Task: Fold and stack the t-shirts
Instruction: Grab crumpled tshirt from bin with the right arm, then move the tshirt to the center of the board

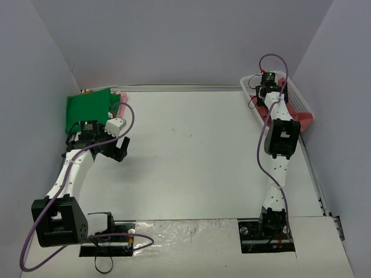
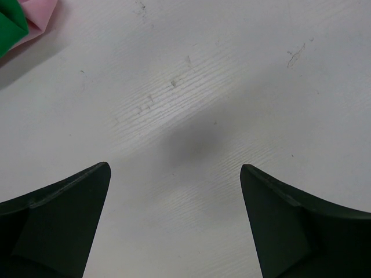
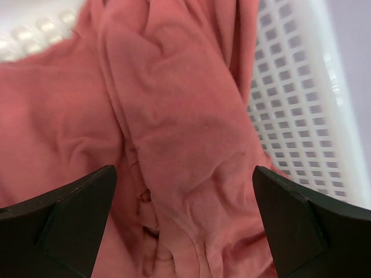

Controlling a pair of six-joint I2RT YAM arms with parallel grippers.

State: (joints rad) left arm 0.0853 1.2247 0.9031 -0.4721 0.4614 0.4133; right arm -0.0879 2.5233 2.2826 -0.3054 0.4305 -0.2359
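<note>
Left claw (image 2: pixel 175 168) released, jaws wide, over bare table (image 1: pixel 191 150) at far left. Green shirt (image 1: pixel 87 109) lies folded in the far-left corner, with the pink shirt (image 2: pixel 40 14) showing at its right edge. Right claw (image 3: pixel 182 169) released, above the red shirt (image 3: pixel 174 110), which lies crumpled in the far-right basket (image 3: pixel 290 116).

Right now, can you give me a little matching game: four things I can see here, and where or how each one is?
1 green t-shirt
2 dusty-red t-shirt
3 left tool
4 right tool

A open above the white basket
B bunched inside the white basket
C flat at the table's far-left corner
D open over bare table

Pairs: 1-C, 2-B, 3-D, 4-A
</note>
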